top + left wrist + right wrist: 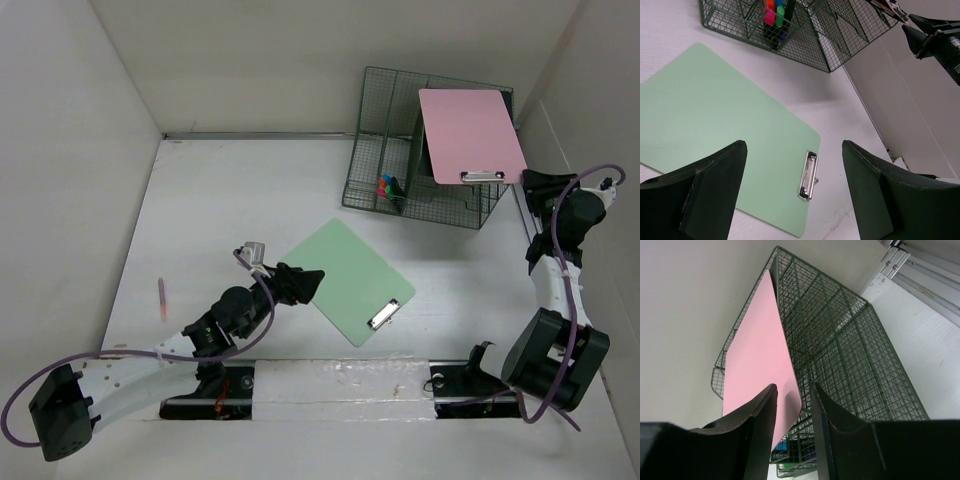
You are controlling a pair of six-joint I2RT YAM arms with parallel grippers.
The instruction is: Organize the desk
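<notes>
White walls close in the white tabletop (230,190), which spreads beneath and ahead of both my arms. From above, my left tool (312,282) is raised above the near corner of the green clipboard (350,285), which lies flat just ahead of it. A pink pen (161,297) lies well apart to its left. My right tool (527,182) is raised at the clip end of the pink clipboard (468,130), which tilts over the wire rack (385,160). I judge the tilt is meant to let the board slide into a slot.

From my left wrist, the fingers stand wide apart with nothing between them. The green board lies below, its metal clip (808,175) well ahead of the gap, a likely place to grip. Farther ahead stands the rack, holding bright markers (774,12).

From my right wrist, the fingers are drawn close on the pink board's near edge. They hold it tilted ahead of me, its broad face up, with the rack's mesh just beyond it.
</notes>
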